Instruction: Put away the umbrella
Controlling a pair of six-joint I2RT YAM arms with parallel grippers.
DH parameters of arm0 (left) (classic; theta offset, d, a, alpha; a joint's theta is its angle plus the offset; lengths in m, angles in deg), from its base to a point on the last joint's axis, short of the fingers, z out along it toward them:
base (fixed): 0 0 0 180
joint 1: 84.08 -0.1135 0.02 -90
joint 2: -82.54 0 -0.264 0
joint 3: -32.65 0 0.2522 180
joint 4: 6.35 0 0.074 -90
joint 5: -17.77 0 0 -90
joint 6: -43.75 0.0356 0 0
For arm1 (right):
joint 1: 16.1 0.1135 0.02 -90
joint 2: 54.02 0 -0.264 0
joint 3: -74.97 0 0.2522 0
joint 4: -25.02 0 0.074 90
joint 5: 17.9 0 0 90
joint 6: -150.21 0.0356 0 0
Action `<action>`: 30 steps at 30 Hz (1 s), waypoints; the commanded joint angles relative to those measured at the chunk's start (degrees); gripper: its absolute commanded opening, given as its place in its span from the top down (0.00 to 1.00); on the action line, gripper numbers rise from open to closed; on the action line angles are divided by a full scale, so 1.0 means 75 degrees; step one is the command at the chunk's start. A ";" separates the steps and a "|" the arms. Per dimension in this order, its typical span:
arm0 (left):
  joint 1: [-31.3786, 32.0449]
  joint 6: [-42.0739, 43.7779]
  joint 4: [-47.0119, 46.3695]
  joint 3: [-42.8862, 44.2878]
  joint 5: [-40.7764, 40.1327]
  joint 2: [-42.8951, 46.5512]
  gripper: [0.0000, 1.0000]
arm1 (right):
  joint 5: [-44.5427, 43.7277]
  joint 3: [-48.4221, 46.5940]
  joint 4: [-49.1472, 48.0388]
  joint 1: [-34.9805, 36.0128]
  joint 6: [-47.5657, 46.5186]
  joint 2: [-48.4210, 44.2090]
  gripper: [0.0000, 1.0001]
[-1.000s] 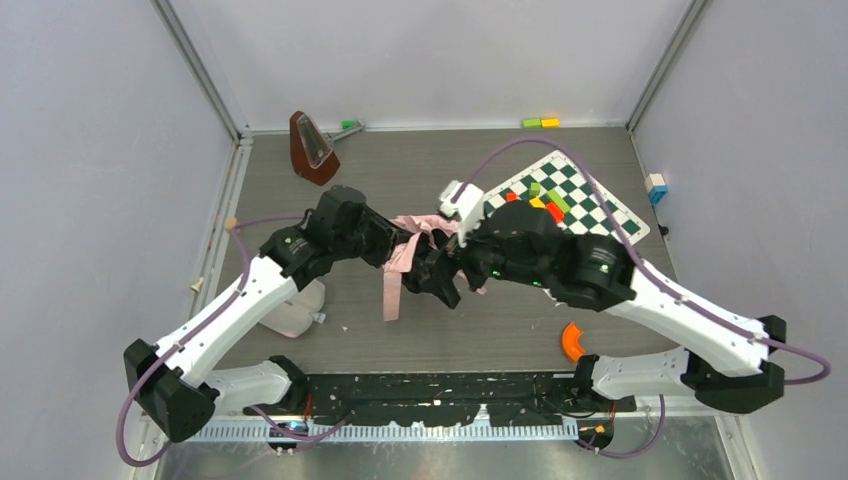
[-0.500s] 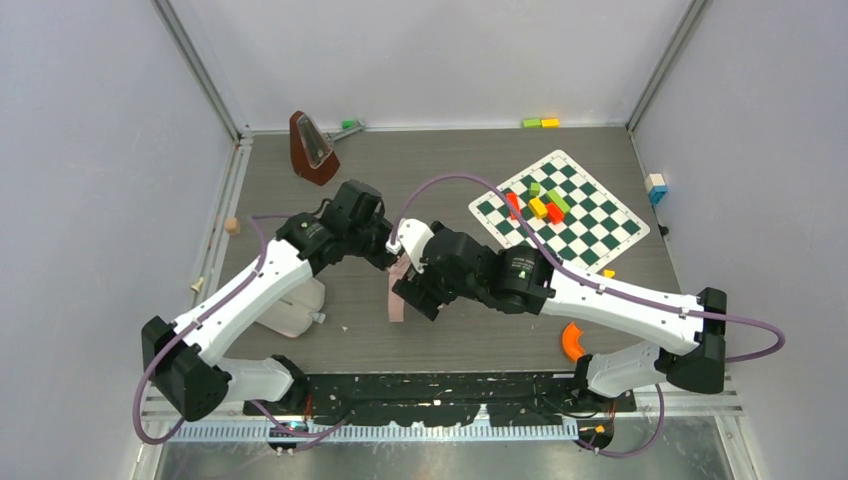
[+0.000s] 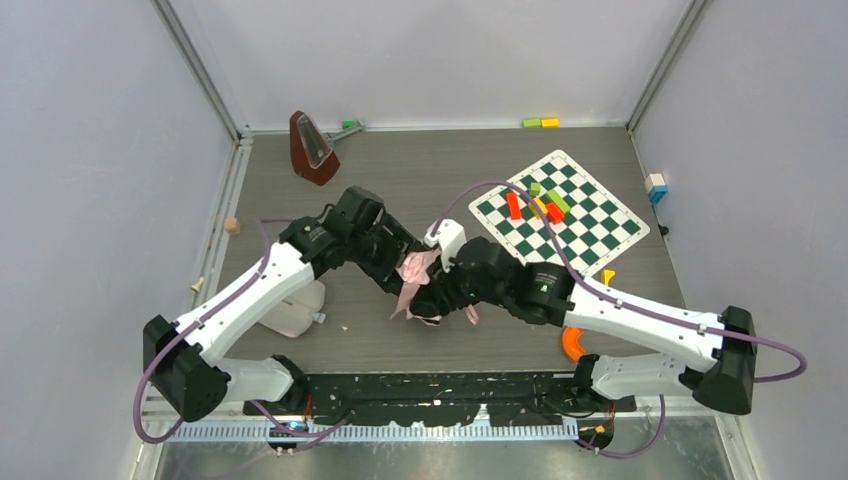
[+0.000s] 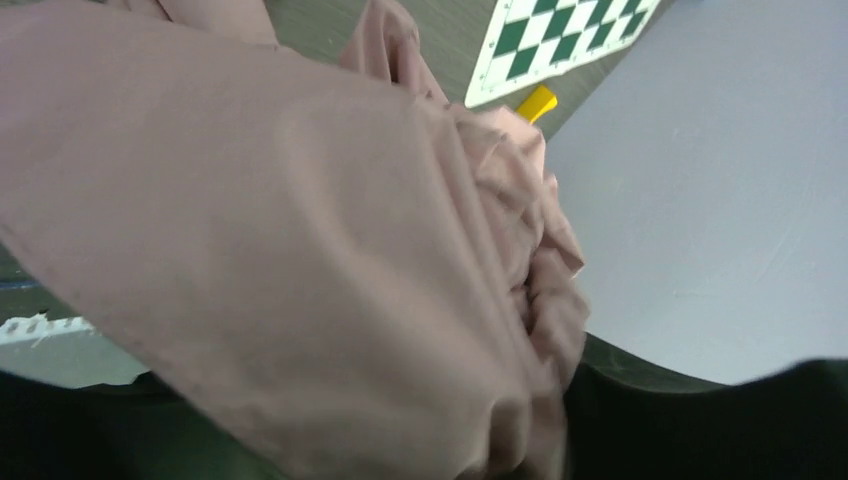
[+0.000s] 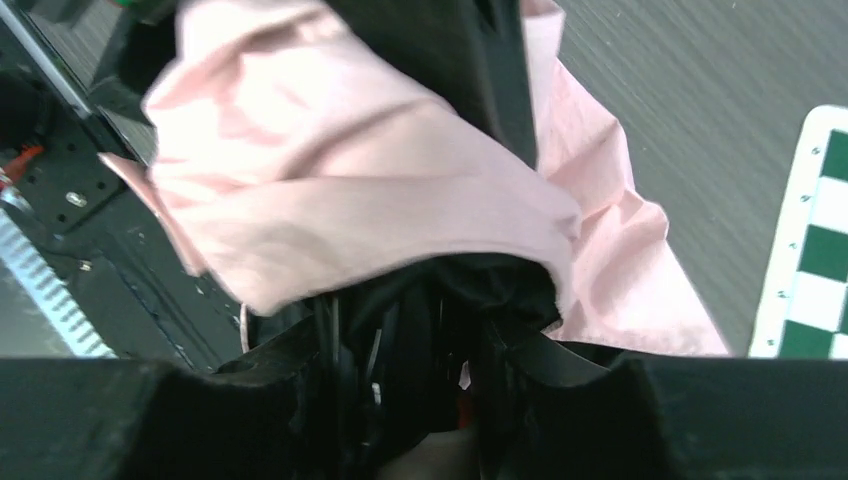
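The umbrella (image 3: 415, 268) is held crumpled above the table's middle, pale pink fabric uppermost with a black bundle under it toward the near side. My right gripper (image 3: 432, 300) comes in from the right. In the right wrist view its jaws (image 5: 418, 345) stand on either side of the black folded canopy and thin ribs, shut on them, and pink fabric (image 5: 350, 200) drapes over the top. My left gripper (image 3: 395, 266) reaches in from the left, against the pink cloth. Pink fabric (image 4: 300, 250) fills the left wrist view and hides its fingers.
A green-and-white chessboard (image 3: 590, 235) with coloured blocks lies at the back right. A brown wedge-shaped object (image 3: 312, 148) stands at the back left. A white jug (image 3: 295, 310) lies under the left arm. An orange curved piece (image 3: 571, 342) and a yellow block (image 3: 608, 274) lie near the right arm.
The right gripper moved down and toward the near edge, then closed from wide open onto the black bundle. The left gripper shifted slightly toward the near edge, and the pink fabric bunched up between both grippers.
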 commanded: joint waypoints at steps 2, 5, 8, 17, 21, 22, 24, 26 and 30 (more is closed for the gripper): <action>0.0053 0.0386 -0.0121 -0.0300 0.0783 0.0497 0.25 | 0.0601 0.0525 -0.1759 -0.0588 0.1433 -0.0908 0.95; 0.0053 0.0418 -0.0126 -0.0611 0.0900 0.0550 0.16 | 0.0751 0.0591 -0.1917 -0.0614 0.1588 -0.0911 0.95; 0.0056 0.0431 -0.0244 -0.0914 0.1039 0.0534 0.08 | 0.0771 0.0713 -0.2251 -0.0652 0.1773 -0.1014 0.95; 0.0041 0.0813 -0.0523 -0.1441 0.1401 0.0304 0.01 | 0.2651 0.1479 -0.3950 -0.1680 0.3215 -0.1656 0.95; 0.0036 0.0903 -0.0944 -0.1643 0.1545 0.0212 0.01 | 0.3971 0.1653 -0.4902 -0.2111 0.4162 -0.1762 0.95; 0.0021 0.0909 -0.1041 -0.1671 0.1559 0.0196 0.01 | 0.4250 0.1793 -0.5170 -0.2207 0.4676 -0.1754 0.95; -0.0011 0.0921 -0.1308 -0.1695 0.1616 0.0142 0.01 | 0.4920 0.1936 -0.5889 -0.2494 0.5463 -0.1641 0.95; -0.0034 0.0956 -0.1426 -0.1620 0.1668 0.0073 0.01 | 0.5342 0.2024 -0.6503 -0.2551 0.6038 -0.1477 0.95; -0.0075 0.1270 -0.1255 -0.1251 0.1621 -0.0035 0.01 | 0.5682 0.2140 -0.6896 -0.2607 0.6785 -0.1384 0.95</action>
